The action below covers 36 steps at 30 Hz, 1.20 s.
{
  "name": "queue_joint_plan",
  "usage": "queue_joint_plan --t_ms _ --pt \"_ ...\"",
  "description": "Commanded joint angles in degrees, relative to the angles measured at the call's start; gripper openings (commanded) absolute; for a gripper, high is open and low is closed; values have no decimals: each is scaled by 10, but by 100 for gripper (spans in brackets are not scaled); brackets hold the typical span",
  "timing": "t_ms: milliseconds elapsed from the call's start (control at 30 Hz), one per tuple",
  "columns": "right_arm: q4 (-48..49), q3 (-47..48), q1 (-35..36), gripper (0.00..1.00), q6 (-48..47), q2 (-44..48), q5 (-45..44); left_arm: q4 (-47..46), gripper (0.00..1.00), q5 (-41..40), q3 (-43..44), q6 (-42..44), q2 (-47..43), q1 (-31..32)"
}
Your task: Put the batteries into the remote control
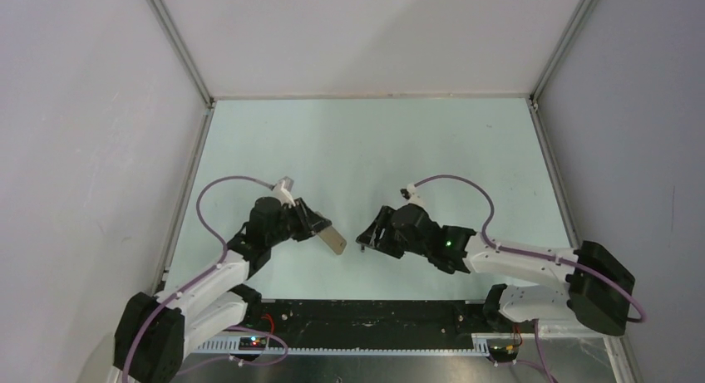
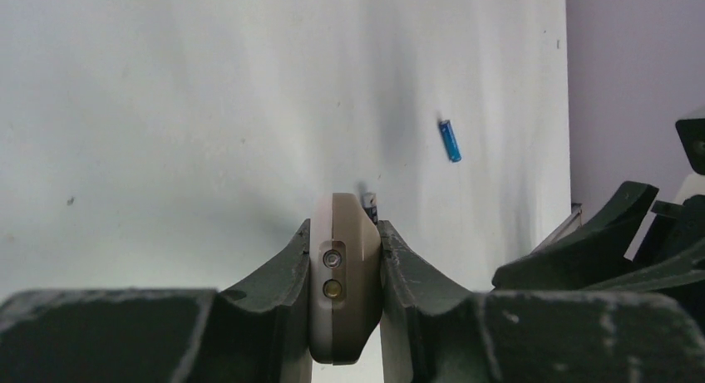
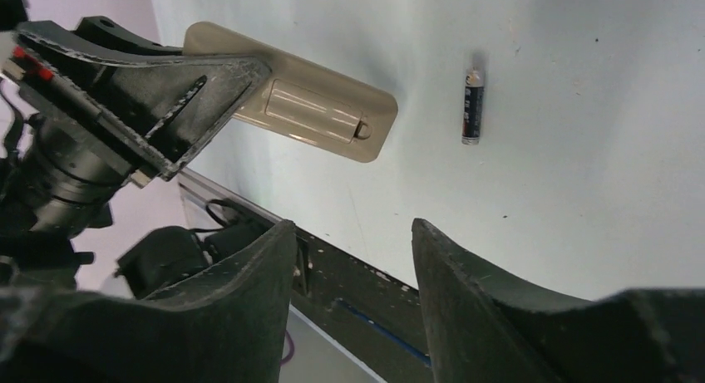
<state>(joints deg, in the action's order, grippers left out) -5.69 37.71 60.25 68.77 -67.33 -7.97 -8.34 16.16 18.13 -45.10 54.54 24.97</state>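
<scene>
My left gripper is shut on the remote control, holding it above the table by its flat faces. In the left wrist view the remote control stands edge-on between the fingers. From the right wrist its beige back faces the camera, with a cover panel on it. The dark battery lies on the table beyond the remote, and its tip peeks out past the remote's end. The blue battery lies farther off. My right gripper is open and empty, just right of the remote.
The black strip of the table's near edge runs nearer to me than my right gripper. The enclosure's side wall rises well beyond the blue battery. The right arm's gripper shows at the right edge of the left wrist view.
</scene>
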Motion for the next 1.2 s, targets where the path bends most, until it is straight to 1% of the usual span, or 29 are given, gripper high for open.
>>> queue_joint_plan --t_ms 0,67,100,167,233,333,467,667,800,933,1167 --pt "38 26 0 55 -21 -45 31 -24 3 11 -29 -21 -19 -5" --pt "31 45 3 48 -32 -77 33 -23 3 10 -44 -28 -12 -5" --pt "22 63 5 43 -41 -100 35 -23 3 5 -49 -32 -14 -5" --pt "-5 99 10 36 -56 -141 30 -15 5 -16 -61 -34 -27 -5" --pt "-34 138 15 33 -72 -184 26 15 6 -51 -63 -35 -49 -6" --pt "-81 195 18 30 -85 -246 8 55 11 -84 -65 -33 -73 -5" --pt "-135 236 16 26 -85 -297 -12 74 15 -84 -60 -24 -74 -5" --pt "-160 239 8 24 -82 -326 -20 71 17 -69 -56 -29 -35 -5" --pt "-148 239 -2 24 -107 -349 3 58 19 -63 -57 -39 -21 -5" --pt "-162 238 -7 24 -113 -356 -15 38 24 -51 -61 -52 -11 -4" --pt "-199 229 -15 24 -108 -335 -65 21 33 -30 -87 -73 -8 -3"
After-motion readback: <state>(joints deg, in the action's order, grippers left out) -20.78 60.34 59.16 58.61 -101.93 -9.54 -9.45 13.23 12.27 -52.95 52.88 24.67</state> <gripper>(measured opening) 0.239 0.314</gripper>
